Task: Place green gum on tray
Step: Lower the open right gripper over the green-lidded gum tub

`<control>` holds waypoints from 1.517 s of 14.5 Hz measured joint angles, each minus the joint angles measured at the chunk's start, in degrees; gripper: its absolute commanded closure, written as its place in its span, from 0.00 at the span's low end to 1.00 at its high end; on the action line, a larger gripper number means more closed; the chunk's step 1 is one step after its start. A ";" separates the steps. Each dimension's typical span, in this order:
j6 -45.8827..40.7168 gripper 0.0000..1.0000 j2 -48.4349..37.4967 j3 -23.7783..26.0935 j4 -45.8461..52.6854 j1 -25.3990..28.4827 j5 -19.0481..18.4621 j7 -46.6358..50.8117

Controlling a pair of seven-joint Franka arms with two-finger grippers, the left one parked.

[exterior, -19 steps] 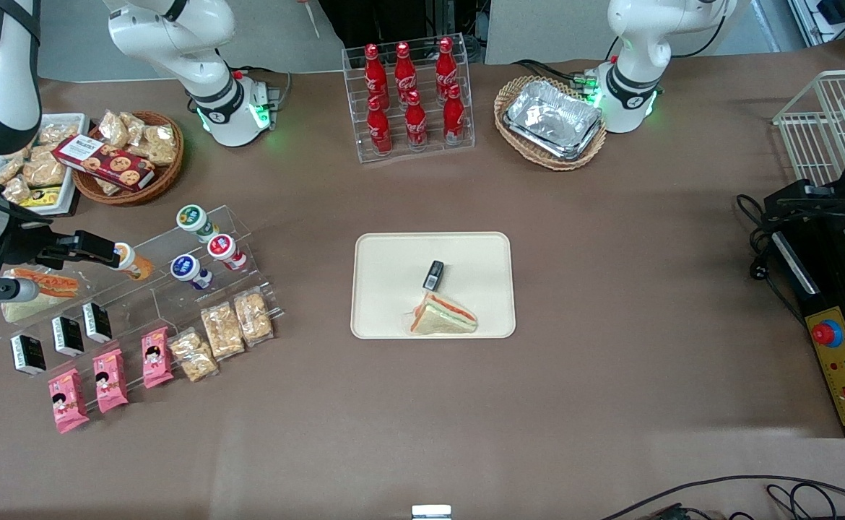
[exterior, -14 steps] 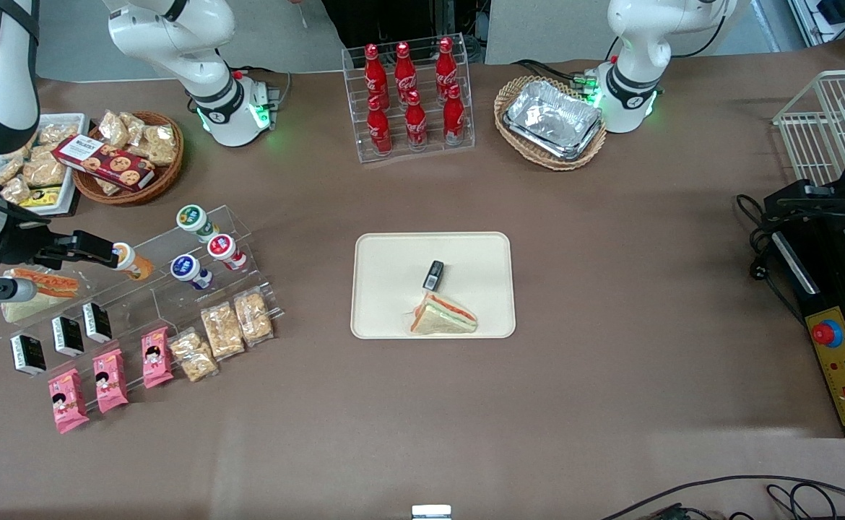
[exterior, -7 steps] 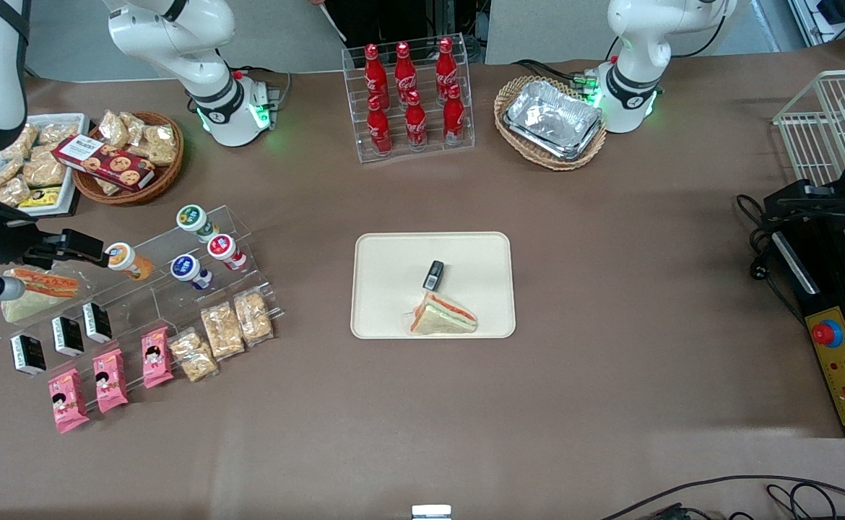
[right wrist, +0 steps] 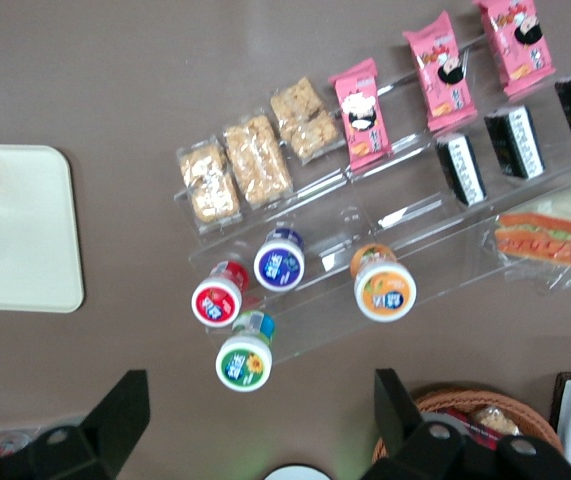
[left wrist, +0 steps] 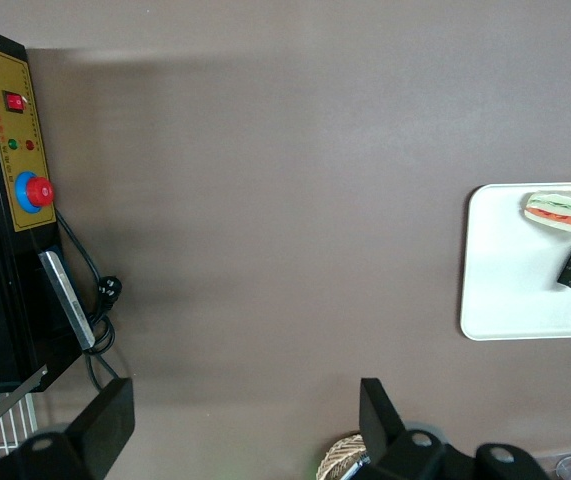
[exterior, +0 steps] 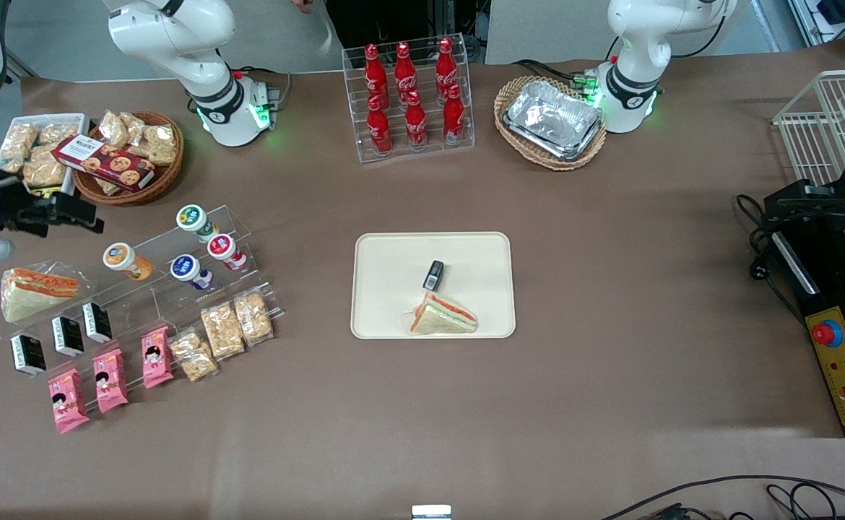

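Gum (exterior: pixel 192 217) stands upright on the clear rack, off at about three o'clock from the spread, empty end effector (exterior: pixel 79 211), tray (exterior: pixel 393 253) farther along.

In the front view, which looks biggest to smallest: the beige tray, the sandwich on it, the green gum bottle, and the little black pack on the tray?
1. Tray, by far the largest.
2. Sandwich.
3. Green gum.
4. Black pack, smallest, though close to the gum.

The gripper hovers open near the snack shelf, holding nothing.
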 measured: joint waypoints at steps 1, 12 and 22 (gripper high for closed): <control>-0.03 0.00 -1.54 0.05 -1.78 0.00 0.01 0.00; 12.35 0.00 -14.08 6.41 -29.05 1.79 0.22 5.90; 27.29 0.00 -14.90 8.55 -44.05 2.22 -3.63 5.89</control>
